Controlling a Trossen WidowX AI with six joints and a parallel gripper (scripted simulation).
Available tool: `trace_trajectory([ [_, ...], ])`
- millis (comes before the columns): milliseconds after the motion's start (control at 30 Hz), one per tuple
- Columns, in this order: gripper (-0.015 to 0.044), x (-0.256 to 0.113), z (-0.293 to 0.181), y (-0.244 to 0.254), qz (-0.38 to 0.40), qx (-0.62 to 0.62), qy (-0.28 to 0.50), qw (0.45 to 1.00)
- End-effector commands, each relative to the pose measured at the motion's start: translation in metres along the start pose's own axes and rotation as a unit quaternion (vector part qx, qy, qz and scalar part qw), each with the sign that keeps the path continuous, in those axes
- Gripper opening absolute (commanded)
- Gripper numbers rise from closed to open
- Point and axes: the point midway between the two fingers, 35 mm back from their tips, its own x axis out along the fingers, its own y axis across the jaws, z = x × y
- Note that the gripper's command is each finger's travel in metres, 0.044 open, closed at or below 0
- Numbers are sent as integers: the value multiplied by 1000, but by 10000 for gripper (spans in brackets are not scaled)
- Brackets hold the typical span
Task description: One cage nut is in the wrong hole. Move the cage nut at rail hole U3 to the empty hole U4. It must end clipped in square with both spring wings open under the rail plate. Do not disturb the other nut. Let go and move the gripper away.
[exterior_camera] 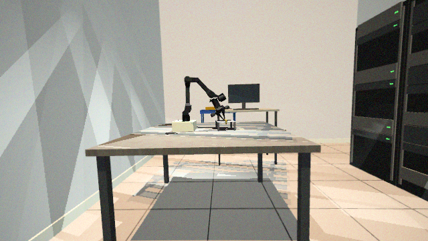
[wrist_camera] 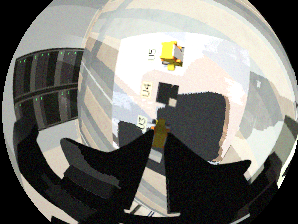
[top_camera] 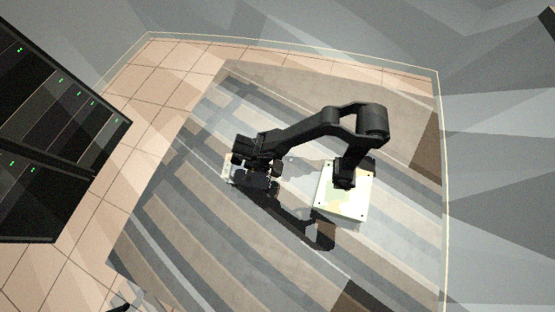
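Top view: arm is over the rail plate (top_camera: 227,172), gripper (top_camera: 251,170) hiding the nut & most holes, so progress can't be read there. Ext. view: gripper (exterior_camera: 223,119) is down at the rail plate (exterior_camera: 231,122), w/ a yellow speck between the tips, prob. the U3 nut, though too small to tell if it's lifted or seated. Wrist view: fingers closed on the yellow cage nut (wrist_camera: 160,133) by the U3 label (wrist_camera: 142,123), hole U4 (wrist_camera: 167,93) dark & unfilled, other nut (wrist_camera: 172,54) at U5; grip looks done, transfer, clip-in, release & retreat left, nut itself small, boxy, dull yellow in shade, wings not visible
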Motion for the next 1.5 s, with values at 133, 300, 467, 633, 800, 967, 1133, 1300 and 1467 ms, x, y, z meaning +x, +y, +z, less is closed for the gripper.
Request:
trace_trajectory([
  [133, 38, -1, 0, 4, -5, 1, 0, 1000],
  [300, 38, -1, 0, 4, -7, 1, 0, 1000],
  [467, 38, 0, 0, 4, -7, 1, 0, 1000],
  [633, 38, 0, 0, 5, -8, 1, 0, 1000],
  [800, 38, 0, 0, 5, -9, 1, 0, 1000],
  [967, 38, -1, 0, 6, -12, 1, 0, 1000],
  [1133, 38, -1, 0, 6, -16, 1, 0, 1000],
  [1300, 38, -2, -1, 7, -19, 1, 0, 1000],
  [1467, 38, -2, -1, 8, -20, 1, 0, 1000],
])
